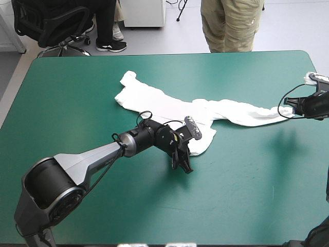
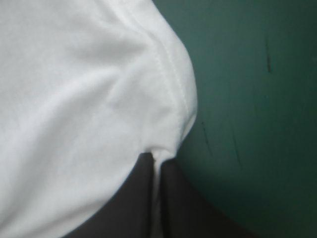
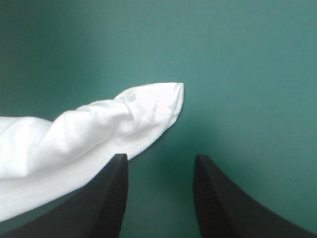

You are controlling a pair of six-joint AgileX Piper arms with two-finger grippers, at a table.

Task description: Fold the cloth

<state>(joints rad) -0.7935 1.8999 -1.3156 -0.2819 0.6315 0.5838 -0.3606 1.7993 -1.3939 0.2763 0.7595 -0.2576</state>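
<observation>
The white T-shirt (image 1: 169, 105) lies stretched in a long crumpled band across the middle of the table, from far left toward the right edge. My left gripper (image 1: 185, 164) is at its near lobe; in the left wrist view the left gripper (image 2: 157, 159) is shut on the T-shirt (image 2: 74, 99), a hemmed fold pinched between the black fingers. My right gripper (image 1: 296, 107) hovers by the shirt's right-hand tip. In the right wrist view the right gripper (image 3: 161, 163) is open, and the T-shirt's pointed end (image 3: 143, 111) lies just ahead of the gap between the fingers, not between them.
The table's right edge (image 1: 321, 77) runs close behind the right gripper. A broad stretch of teal-green cover (image 1: 247, 195) lies between the shirt and the near edge.
</observation>
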